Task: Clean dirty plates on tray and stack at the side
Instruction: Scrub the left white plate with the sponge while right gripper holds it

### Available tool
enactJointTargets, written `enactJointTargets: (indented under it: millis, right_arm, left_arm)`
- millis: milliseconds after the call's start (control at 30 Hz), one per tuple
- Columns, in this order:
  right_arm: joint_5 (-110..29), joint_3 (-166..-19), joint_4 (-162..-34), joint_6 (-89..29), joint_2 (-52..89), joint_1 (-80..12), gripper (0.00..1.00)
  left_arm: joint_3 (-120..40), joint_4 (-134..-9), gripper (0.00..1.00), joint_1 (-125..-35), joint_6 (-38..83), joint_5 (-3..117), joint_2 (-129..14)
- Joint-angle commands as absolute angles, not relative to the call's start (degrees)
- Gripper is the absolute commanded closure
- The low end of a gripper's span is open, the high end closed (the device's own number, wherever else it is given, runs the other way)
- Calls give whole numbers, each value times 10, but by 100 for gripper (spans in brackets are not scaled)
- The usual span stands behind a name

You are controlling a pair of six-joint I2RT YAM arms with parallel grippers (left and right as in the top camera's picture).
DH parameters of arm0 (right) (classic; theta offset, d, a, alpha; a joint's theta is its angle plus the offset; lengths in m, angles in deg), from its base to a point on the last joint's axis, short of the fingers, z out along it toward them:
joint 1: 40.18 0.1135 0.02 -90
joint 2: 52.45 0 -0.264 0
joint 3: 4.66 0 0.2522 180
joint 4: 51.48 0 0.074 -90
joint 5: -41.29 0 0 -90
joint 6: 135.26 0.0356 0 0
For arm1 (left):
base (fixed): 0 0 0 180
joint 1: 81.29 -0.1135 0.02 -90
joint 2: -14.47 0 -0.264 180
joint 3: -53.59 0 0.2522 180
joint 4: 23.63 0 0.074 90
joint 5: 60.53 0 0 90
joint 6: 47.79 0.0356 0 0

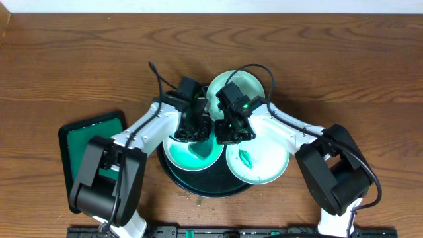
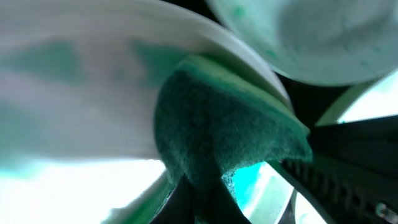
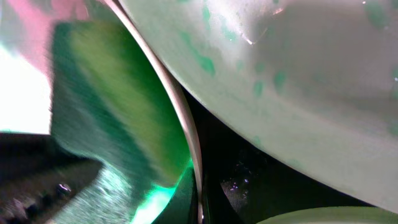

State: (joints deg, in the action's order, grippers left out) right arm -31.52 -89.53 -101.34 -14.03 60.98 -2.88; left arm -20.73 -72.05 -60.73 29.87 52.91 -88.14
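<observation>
three dirty plates lay on the round black-green tray (image 1: pixel 198 188) near the front edge of the table (image 1: pixel 79 59), though both arms covered the spot where they met. the front-left plate (image 1: pixel 182 157) showed only its teal front half. the rear plate (image 1: pixel 254 86) was partly hidden behind the right wrist. the front-right plate (image 1: pixel 271 168) lay clear, its green smear (image 1: pixel 245 157) plain. both wrist views were blurred and close, with fingertips showing at the bottom. the left arm reached in from the front-left, and the left gripper (image 1: pixel 193 129) was clenched on a green sponge (image 2: pixel 224 137) pressed against a plate rim. the right arm reached in from the front-right, and the right gripper (image 1: pixel 231 132) was closed, seemingly pinching the front-left plate's rim. a green rectangular tray (image 1: pixel 86 135) sat toward the left edge.
</observation>
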Motion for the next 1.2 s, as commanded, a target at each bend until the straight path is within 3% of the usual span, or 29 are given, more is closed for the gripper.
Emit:
enactJointTargets:
  millis: [0, 200, 500, 933, 1167]
  right_arm:
    - [-334, -880, -1034, -143, 631, -27, 99]
    - [-339, -880, -1033, -143, 631, -27, 99]
    - [-339, -880, -1033, -145, 631, -27, 99]
    - [-343, -880, -1034, -147, 631, -27, 99]
    - [-343, -880, -1035, -147, 631, -27, 99]
  left_arm:
    - [-197, -741, 93, -655, 258, 442, -896]
    - [-197, -786, 93, -717, 232, 342, -896]
    - [-203, -774, 93, -733, 238, 316, -895]
    - [-217, -691, 93, -643, 391, 439, -895]
    - [-221, -684, 94, -603, 368, 440, -895]
